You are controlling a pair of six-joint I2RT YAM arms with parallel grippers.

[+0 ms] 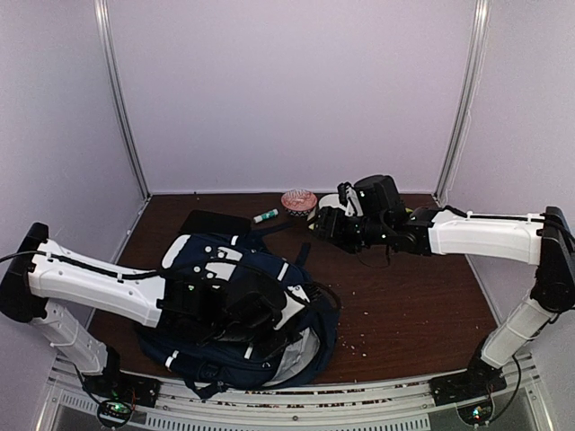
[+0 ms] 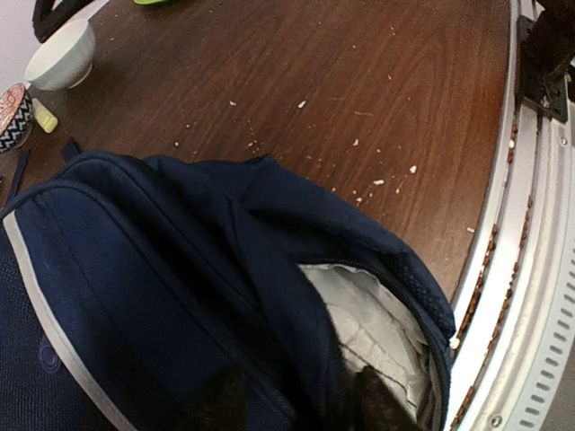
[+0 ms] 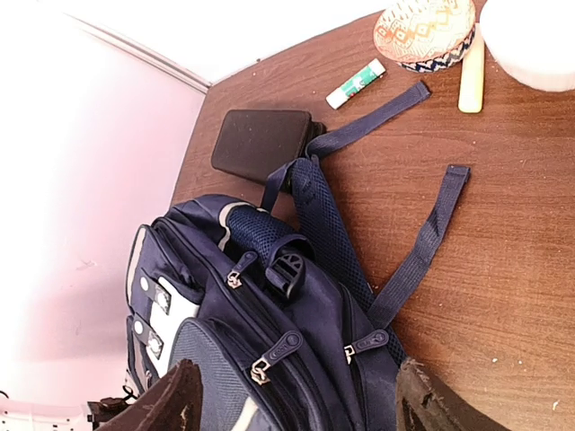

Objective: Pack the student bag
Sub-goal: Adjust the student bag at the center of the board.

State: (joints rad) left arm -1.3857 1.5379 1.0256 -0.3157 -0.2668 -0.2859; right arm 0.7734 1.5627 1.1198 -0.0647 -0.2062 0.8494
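desk (image 1: 413, 305): brown wood, scattered with crumbs

student bag (image 1: 211, 265): lies flat at the near-left of the desk, under the left arm. main compartment is unzipped and grey lining shows at the end toward the near desk edge. straps trail out toward the back

handling, my read: soft limp fabric, bulky but probably light. it'll sag and fold instead of lifting as one piece, and the mouth will likely flop shut unless held. best holds look like the stiffer zip rim at the opening or the padded top handle (image 3: 262, 232). zip pulls are small and the loose straps will drag, so skip both

left gripper (image 2: 296, 406): jaws apart, straddling the navy rim just beside the lining, not pinching it as far as I can see

right gripper (image 3: 296, 382): jaws wide, holding nothing. hangs over the back of the desk above the strap end of the bag, near the small stuff

loose items behind the bag, all outside it:
- black case (image 3: 260, 139), touching a strap
- white bowl (image 2: 61, 54)
- patterned small bowl (image 3: 427, 31), just beside the white bowl
- glue stick (image 3: 355, 83)
- pale yellow stick (image 3: 471, 76), can't tell what it is
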